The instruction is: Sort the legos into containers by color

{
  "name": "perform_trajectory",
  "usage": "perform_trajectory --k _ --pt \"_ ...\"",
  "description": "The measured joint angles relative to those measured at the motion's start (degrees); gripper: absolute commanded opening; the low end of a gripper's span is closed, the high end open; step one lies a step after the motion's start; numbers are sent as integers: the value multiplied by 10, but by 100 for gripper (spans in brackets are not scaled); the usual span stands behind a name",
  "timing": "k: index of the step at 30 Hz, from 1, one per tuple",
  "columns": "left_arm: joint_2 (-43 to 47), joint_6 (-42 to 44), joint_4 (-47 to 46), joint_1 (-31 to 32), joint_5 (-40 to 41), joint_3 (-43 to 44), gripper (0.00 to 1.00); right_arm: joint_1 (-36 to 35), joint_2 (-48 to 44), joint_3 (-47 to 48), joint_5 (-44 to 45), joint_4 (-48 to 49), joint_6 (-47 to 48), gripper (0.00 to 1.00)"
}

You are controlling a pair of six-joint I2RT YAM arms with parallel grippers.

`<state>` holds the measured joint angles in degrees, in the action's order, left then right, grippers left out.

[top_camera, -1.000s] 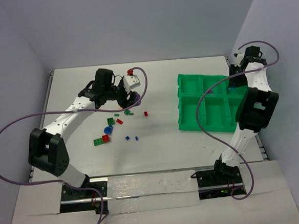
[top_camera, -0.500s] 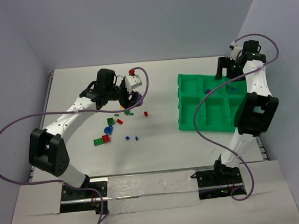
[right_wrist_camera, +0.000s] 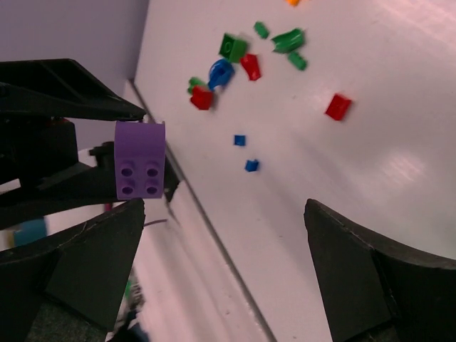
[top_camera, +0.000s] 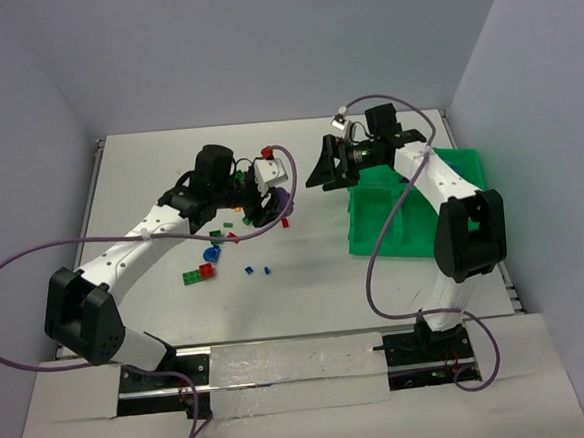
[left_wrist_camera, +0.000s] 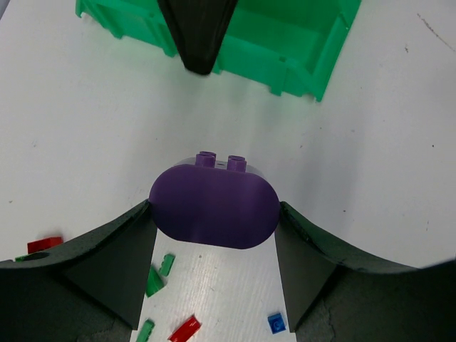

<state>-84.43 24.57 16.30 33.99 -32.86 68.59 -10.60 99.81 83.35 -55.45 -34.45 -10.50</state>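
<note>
1. Swinging over from the far right compartments of the tray [top_camera: 370,244] within the last second, the right arm now reaches over the bench [top_camera: 308,303] just left of the tray. The left arm has edged slightly toward the tray.
2. A purple brick [left_wrist_camera: 214,206], rounded and with four studs on top, is pinched between the dark fingers [left_wrist_camera: 117,263] of the left gripper [top_camera: 271,204]. It is held clear of the bench, between the loose pieces and the tray.
3. The right gripper [top_camera: 320,167] faces this brick with its fingers spread wide and nothing between them. It is near the brick but apart from it.
4. The bright green tray sits on the right side of the bench, and its far left corner is just beside the right gripper.
5. The other legos [top_camera: 210,255] lie scattered on the bench under and in front of the left arm. They are red, green and blue pieces, all well apart from the tray.
</note>
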Motion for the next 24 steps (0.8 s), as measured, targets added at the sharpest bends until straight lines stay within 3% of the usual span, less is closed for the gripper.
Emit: perform_trajectory --k 13,18,20,22,23,24 --pt "1 -3 -3 24 1 -1 1 -82 21 -21 -109 109 -91 99" --pt "1 -3 -3 25 1 -1 2 -97 23 -21 -117 104 -77 67" --pt "1 -2 -3 25 2 -1 4 -99 27 -21 -121 100 -74 50" --pt "1 -2 -3 25 4 -1 9 -99 32 -21 -119 93 -71 31" --pt "1 0 -3 25 7 -1 18 -99 35 -22 -119 89 -74 26" --pt "1 1 -4 26 10 -1 20 -97 36 -23 -122 86 -78 20"
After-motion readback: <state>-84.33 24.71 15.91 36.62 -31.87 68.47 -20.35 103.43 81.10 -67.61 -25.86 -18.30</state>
